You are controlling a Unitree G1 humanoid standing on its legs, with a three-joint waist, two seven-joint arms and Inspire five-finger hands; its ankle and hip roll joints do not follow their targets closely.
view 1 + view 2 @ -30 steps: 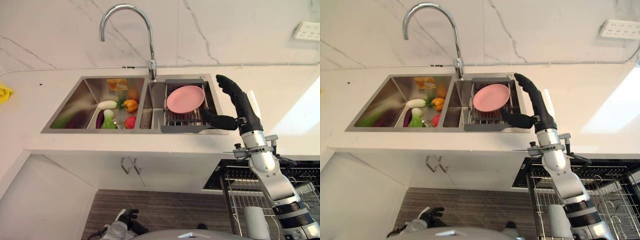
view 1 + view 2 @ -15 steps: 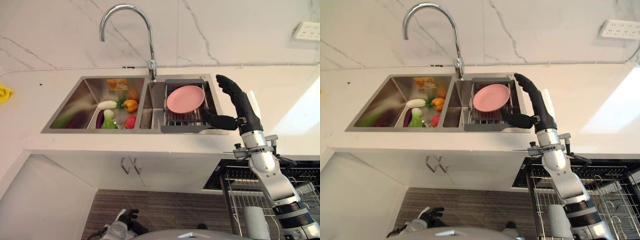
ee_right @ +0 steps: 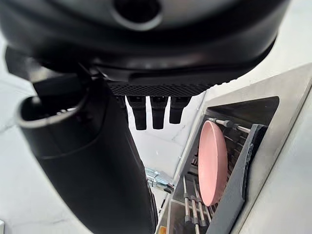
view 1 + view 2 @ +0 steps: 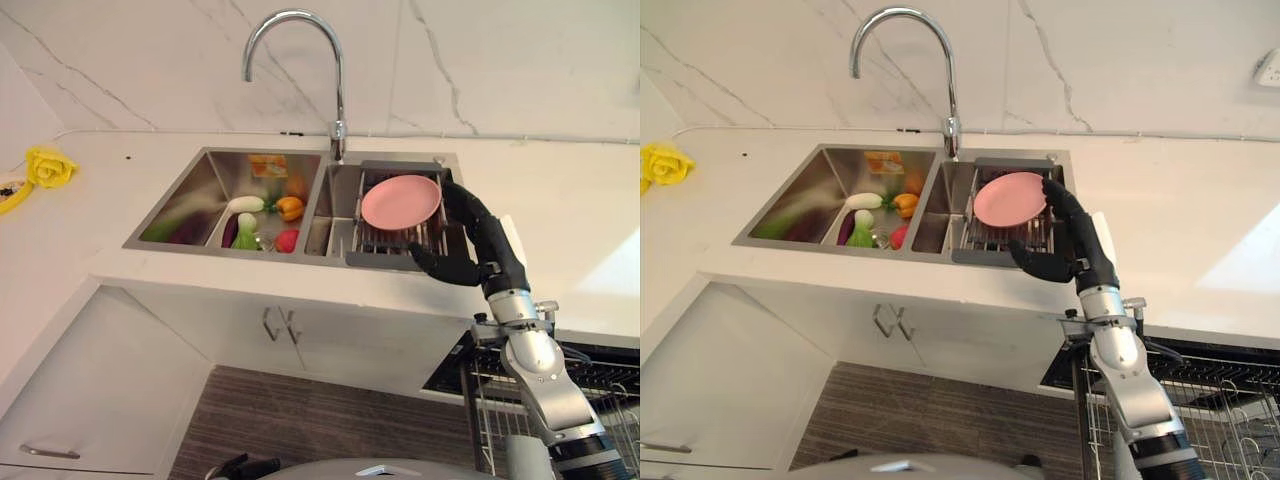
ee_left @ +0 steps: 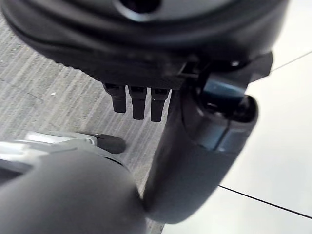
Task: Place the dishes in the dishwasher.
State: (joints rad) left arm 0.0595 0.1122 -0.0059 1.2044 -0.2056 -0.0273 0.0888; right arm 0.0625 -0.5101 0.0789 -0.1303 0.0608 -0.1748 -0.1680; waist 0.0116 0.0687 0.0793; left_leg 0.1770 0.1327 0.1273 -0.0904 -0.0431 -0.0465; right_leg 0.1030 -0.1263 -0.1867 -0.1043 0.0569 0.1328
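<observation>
Right hand (image 4: 470, 235) spread wide beside pink plate (image 4: 400, 200), thumb low, fingers high, likely readying a rim grasp; plate propped in drying rack (image 4: 385, 245) over sink (image 4: 200, 190).

Silver-grey arm, dark hand

The right hand (image 4: 478, 243) is matte black with segmented fingers and a white strip along its outer edge; a ribbed metal wrist collar with small protruding screws joins it to a smooth silver-grey forearm.
</observation>
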